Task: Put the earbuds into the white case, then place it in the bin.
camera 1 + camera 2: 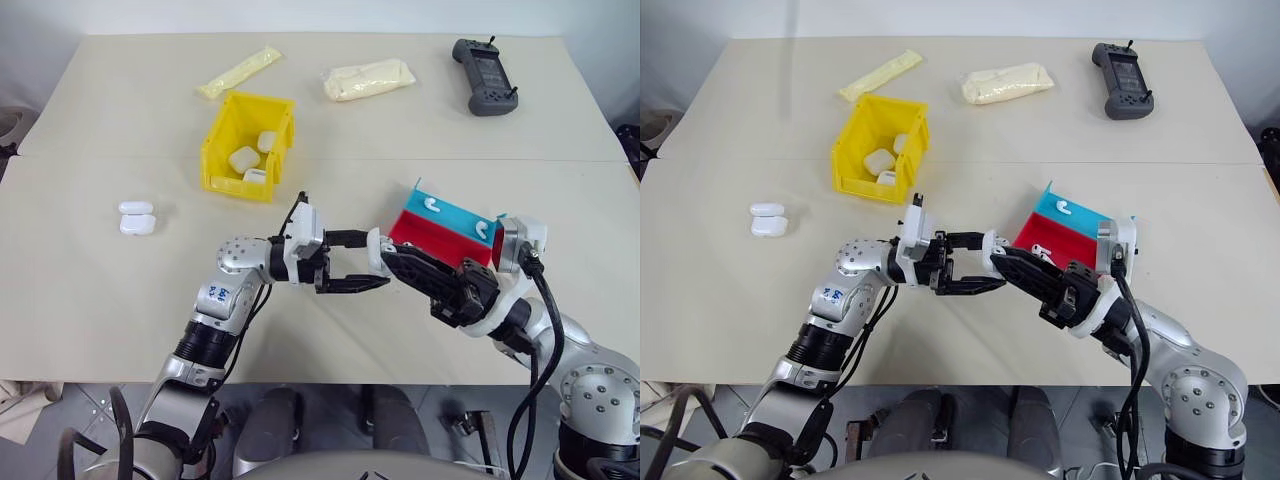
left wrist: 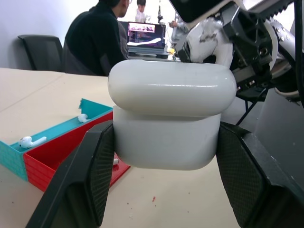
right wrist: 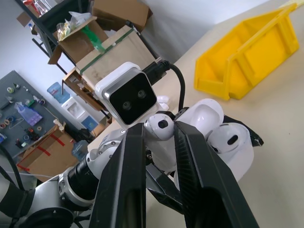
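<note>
My left gripper (image 2: 166,147) is shut on the white case (image 2: 167,142), gripping its lower half and holding it above the table's near middle (image 1: 374,250). Seen from the right wrist, the case's lid (image 3: 205,113) is tipped open and one of the earbuds (image 3: 231,140) sits inside. My right gripper (image 3: 159,135) is shut on another earbud (image 3: 160,126), held right against the case. Two more earbuds (image 1: 432,205) (image 1: 483,227) lie in the blue part of the tilted tray. The yellow bin (image 1: 235,180) stands further back on the left, with several white cases in it.
The red and blue tray (image 1: 440,240) leans just behind my right wrist. One open white case lies at the left. Two pale pouches (image 1: 240,72) (image 1: 368,78) and a black controller (image 1: 485,75) lie along the far edge. People sit beyond the table (image 2: 92,42).
</note>
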{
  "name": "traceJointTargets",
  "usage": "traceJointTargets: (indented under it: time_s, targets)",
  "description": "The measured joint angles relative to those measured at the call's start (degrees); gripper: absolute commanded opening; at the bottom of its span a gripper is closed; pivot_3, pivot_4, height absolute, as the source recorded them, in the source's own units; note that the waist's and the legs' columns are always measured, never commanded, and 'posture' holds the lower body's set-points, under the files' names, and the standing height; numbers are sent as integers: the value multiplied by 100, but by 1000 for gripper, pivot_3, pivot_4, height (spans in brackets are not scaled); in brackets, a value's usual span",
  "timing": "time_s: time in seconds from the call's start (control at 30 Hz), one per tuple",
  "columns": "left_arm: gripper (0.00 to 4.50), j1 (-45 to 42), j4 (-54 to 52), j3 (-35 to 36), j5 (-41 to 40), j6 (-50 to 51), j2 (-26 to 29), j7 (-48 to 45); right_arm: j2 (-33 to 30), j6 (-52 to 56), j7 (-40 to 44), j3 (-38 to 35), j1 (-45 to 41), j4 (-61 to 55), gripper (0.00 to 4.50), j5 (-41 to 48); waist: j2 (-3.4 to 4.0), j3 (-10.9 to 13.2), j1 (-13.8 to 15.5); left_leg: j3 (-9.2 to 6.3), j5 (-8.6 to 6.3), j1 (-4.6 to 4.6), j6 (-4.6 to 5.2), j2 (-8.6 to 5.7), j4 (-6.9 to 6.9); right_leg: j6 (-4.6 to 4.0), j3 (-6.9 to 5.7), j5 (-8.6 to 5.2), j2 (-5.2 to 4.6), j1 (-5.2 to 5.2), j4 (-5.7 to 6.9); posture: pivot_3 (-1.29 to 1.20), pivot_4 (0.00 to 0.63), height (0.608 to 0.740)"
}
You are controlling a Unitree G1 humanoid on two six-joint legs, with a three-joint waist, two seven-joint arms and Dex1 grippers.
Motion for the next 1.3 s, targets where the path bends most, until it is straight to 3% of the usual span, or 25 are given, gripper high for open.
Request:
traceJointTargets:
  time_s: [0.87, 1.23, 1.3]
  targets:
    - [2791, 44, -3, 143, -162, 0, -116, 35, 42, -754, -211, 469, 160, 104, 492, -247, 0, 0, 1, 0, 0, 1, 0, 0, -1, 0, 0, 0, 0, 0, 0, 0, 150, 740]
    - [2791, 44, 38, 118, -145, -9, -195, 42, -397, -753, -93, 435, 191, 134, 492, -112, 0, 0, 2, 1, 0, 1, 1, 1, -1, 0, 0, 0, 0, 1, -2, 0, 150, 740]
    - [2791, 44, 54, 118, -141, -15, -197, 47, -422, -736, -99, 442, 150, 192, 1210, -86, 0, 0, 1, 1, 0, 1, 1, 1, -1, 0, 0, 0, 0, 1, -2, 0, 150, 740]
